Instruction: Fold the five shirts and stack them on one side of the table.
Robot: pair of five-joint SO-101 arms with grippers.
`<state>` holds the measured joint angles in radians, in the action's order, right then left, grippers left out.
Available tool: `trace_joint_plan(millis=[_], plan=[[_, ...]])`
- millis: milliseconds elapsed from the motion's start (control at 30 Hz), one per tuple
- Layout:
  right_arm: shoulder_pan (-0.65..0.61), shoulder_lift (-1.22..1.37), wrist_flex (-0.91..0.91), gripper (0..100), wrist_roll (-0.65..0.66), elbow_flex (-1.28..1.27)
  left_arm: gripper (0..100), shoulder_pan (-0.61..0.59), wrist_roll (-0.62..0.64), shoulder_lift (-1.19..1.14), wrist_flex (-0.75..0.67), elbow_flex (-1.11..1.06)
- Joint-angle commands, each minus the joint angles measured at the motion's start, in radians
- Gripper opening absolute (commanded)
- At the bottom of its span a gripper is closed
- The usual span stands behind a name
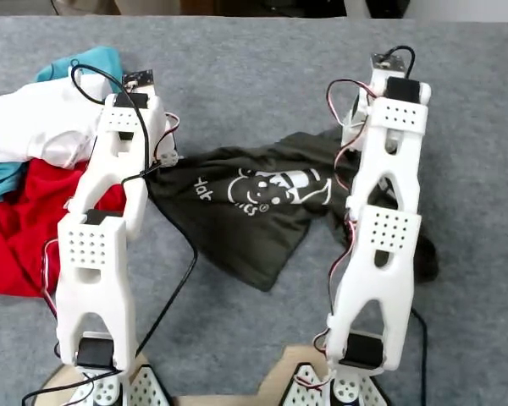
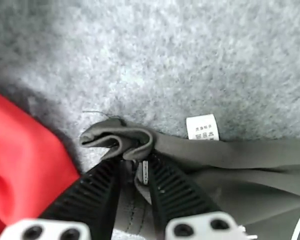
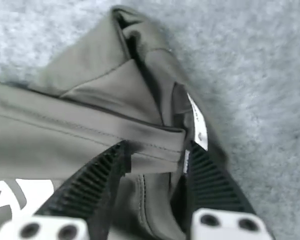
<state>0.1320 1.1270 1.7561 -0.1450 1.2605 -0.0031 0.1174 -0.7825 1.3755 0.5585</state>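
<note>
1. Your left claw point(image 2: 135, 162) is clamped on a bunched edge of the dark shirt point(image 2: 230, 165). Your right claw point(image 3: 157, 150) hovers open over another edge, by the label.
2. The red shirt point(image 2: 20, 150) lies just beside the left claw.
3. Beyond it, the white shirt point(image 1: 34, 118) and teal shirt point(image 1: 85, 63) lie heaped.
4. You appear to be spreading the dark shirt out on the table point(image 1: 262, 76). Next, close the right claw on the edge by the label.

The table point(image 1: 237, 68) is covered in rough, fuzzy grey felt. The dark shirt point(image 1: 254, 228) is smooth matt cloth with a woven white label point(image 2: 202, 127). The red shirt point(image 1: 17, 228) looks soft and matt. The left hand point(image 2: 135, 167) and right hand point(image 3: 155, 160) have ribbed matt black plastic fingers point(image 2: 97, 185).
</note>
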Motion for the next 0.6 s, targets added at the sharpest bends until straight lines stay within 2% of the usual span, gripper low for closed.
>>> trace_joint_plan(millis=[0,567], plan=[[-0.013,-0.051,-0.026,19.2,0.000,0.002,2,-0.020,-0.011,0.001,-0.023,0.003],[0.019,0.030,-0.081,19.2,-0.002,0.010,2,-0.020,-0.011,0.001,-0.023,0.002]])
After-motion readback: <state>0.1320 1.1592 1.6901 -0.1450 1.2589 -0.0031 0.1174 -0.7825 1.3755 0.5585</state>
